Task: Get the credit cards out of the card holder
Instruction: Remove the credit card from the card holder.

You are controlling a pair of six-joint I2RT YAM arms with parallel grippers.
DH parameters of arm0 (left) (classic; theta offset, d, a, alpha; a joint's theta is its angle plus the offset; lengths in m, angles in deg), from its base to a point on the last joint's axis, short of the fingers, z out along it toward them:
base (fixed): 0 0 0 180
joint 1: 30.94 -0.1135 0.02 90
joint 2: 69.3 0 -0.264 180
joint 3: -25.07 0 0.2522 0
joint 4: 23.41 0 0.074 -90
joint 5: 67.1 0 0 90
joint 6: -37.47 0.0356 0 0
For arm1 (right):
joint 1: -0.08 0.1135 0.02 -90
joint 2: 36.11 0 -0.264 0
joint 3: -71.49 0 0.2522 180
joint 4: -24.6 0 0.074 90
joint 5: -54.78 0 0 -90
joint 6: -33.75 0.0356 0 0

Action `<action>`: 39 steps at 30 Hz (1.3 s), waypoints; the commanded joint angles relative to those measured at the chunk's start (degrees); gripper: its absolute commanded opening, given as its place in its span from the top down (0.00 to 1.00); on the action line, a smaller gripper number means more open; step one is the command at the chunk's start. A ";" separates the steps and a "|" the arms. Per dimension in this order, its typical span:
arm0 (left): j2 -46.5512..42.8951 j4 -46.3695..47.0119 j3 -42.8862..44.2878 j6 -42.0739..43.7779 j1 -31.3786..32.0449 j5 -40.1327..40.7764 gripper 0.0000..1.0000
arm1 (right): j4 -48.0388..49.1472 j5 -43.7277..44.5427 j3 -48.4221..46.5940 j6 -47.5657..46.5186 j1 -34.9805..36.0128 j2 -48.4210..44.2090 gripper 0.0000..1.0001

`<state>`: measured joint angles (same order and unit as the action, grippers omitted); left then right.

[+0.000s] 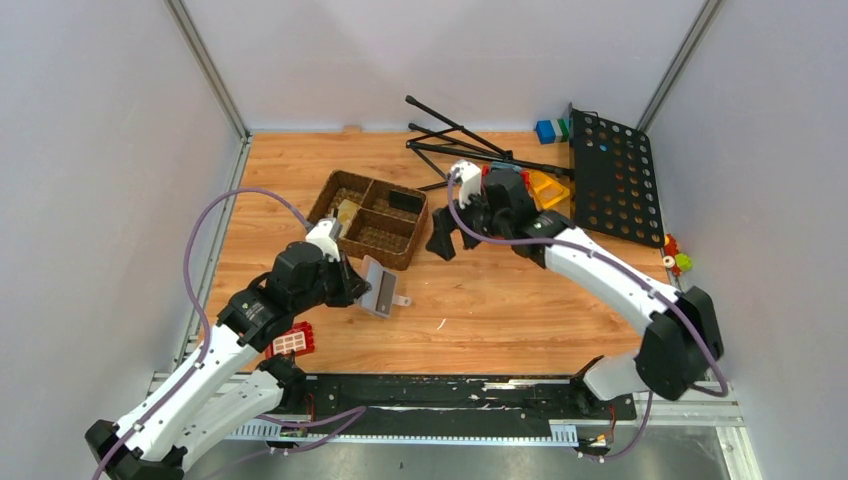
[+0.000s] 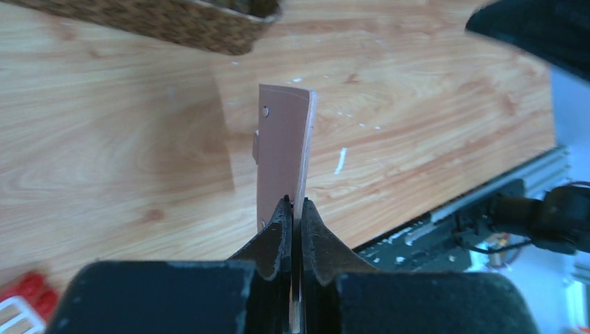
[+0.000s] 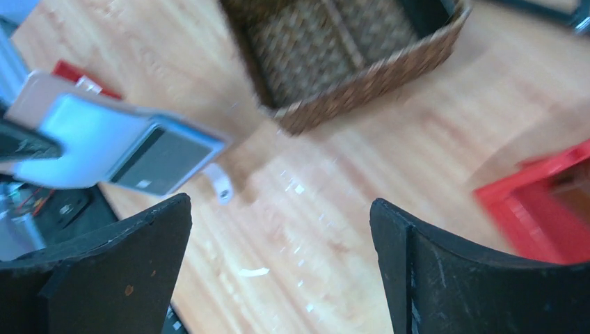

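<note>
My left gripper (image 1: 352, 287) is shut on one edge of the card holder (image 1: 380, 288) and holds it open above the table, in front of the basket. In the left wrist view the holder's taupe-brown outside (image 2: 282, 153) stands edge-on between the shut jaws of my left gripper (image 2: 296, 205). In the right wrist view the holder's light grey inside (image 3: 97, 136) shows, with a dark grey card (image 3: 163, 156) in its slot. A small flat black rectangle (image 1: 405, 202), maybe the black card, lies in the basket. My right gripper (image 1: 440, 242) (image 3: 280, 205) is open and empty, right of the basket.
A woven basket (image 1: 340, 188) with compartments stands behind the holder. A red-and-white block (image 1: 290, 342) lies by the left arm. Black tripod rods (image 1: 455, 140), a black perforated panel (image 1: 615, 175), a red tray (image 3: 543, 202) and coloured blocks (image 1: 550, 130) sit at the back right.
</note>
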<state>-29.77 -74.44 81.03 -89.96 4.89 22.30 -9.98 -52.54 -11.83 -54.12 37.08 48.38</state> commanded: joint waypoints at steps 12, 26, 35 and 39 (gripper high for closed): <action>-0.73 35.63 -8.45 -21.11 -0.31 -22.14 1.00 | 22.64 -15.10 30.31 27.31 -0.56 -26.61 0.00; -0.05 53.60 -11.22 -32.46 -0.28 -21.55 1.00 | 26.28 -9.29 37.47 42.44 -2.23 -31.94 0.00; 2.51 65.82 -13.37 -38.75 -0.25 -23.61 1.00 | 42.65 -13.55 41.52 52.94 -2.27 -31.48 0.00; 3.80 70.91 -14.39 -42.10 -0.33 -24.19 1.00 | 49.52 -15.37 42.30 58.93 -2.18 -30.22 0.00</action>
<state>-26.49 -14.58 66.99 -127.47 4.89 -0.26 28.00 -65.09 29.79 -2.76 34.89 17.41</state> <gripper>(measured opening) 0.072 0.998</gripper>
